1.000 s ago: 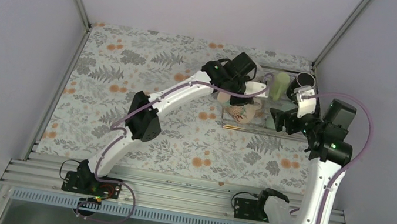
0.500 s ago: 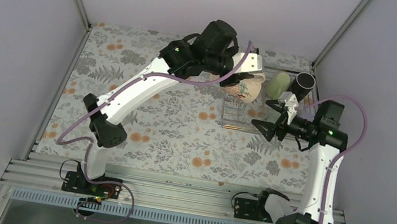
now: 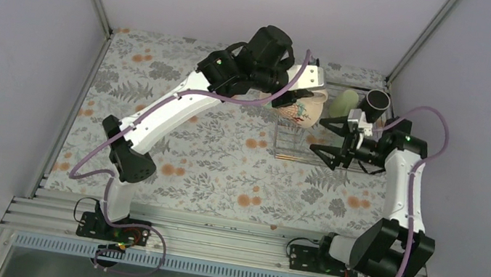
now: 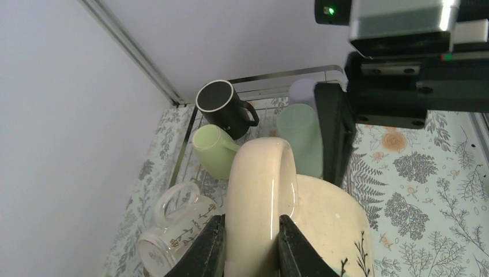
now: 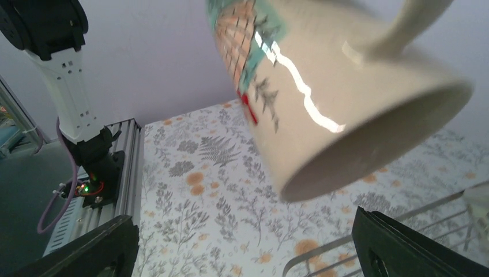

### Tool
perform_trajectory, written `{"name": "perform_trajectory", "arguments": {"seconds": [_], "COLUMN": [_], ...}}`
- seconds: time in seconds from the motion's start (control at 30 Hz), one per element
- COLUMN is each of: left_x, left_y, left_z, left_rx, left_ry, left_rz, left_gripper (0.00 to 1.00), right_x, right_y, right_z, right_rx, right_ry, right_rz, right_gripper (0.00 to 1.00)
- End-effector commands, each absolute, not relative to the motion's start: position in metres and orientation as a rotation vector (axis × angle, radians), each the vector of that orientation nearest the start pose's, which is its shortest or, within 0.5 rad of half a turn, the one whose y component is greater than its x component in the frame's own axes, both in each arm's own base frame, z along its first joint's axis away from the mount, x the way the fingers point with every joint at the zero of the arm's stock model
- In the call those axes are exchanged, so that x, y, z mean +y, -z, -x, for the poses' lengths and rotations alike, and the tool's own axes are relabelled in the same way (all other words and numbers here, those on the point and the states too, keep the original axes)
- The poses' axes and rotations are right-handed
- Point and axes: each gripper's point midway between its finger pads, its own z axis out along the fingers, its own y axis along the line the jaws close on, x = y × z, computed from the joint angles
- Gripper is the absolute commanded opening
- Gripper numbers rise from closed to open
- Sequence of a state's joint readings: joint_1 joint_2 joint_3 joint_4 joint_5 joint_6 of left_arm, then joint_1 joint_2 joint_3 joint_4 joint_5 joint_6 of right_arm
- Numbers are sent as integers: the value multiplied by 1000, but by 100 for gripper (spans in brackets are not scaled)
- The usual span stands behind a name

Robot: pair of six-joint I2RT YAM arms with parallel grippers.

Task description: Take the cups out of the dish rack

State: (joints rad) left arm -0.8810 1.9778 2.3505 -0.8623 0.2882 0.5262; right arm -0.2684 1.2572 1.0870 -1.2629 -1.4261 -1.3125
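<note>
My left gripper (image 4: 252, 242) is shut on the handle of the cream patterned mug (image 4: 323, 231), which hangs tilted in the air above the left end of the dish rack (image 3: 299, 155). In the top view the cream mug (image 3: 308, 108) is just left of my right gripper (image 3: 331, 138), which is open and points left, below and beside it. The right wrist view shows the cream mug (image 5: 334, 86) overhead, mouth down, nothing between the wide fingers (image 5: 98, 248). In the rack stand a black mug (image 4: 222, 107), a pale green mug (image 4: 212, 151), a green tumbler (image 4: 301, 138) and a lavender tumbler (image 4: 301, 91).
A white mug with small flowers (image 4: 173, 225) lies on its side in the rack below the held mug. The rack sits at the back right corner near the frame posts (image 3: 419, 39). Floral cloth (image 3: 177, 136) covers the table to the left.
The left arm lifted the cream mug up out of the rack and now holds it still. The right arm swung round so its open gripper points left toward the mug.
</note>
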Motion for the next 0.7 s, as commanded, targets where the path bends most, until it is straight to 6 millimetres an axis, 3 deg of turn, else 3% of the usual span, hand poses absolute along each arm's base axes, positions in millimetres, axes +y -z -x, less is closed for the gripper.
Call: {"name": "perform_trajectory", "arguments": {"seconds": [0.0, 0.13, 0.3, 0.47, 0.67], "left_x": [-452, -452, -451, -446, -439], "left_y": [-435, -439, -452, -465, -472], "left_z": [-310, -310, -310, -315, -318], "left_rx": [1344, 1333, 1303, 1267, 1258], "left_ry": [531, 534, 524, 503, 500], "left_rz": [-1381, -1375, -1350, -1303, -1271], "left_gripper": [2, 2, 2, 2, 2], "right_x": [114, 116, 124, 141, 151], "right_y": [-324, -338, -340, -337, -354], "right_z": [-250, -266, -283, -280, -279], "right_rx": [1380, 1378, 1409, 1400, 1347], "right_ry": [-1021, -1051, -1139, -1204, -1241], "right_rz": [1031, 1039, 1034, 1066, 1089], "right_gripper": [95, 95, 92, 87, 86]}}
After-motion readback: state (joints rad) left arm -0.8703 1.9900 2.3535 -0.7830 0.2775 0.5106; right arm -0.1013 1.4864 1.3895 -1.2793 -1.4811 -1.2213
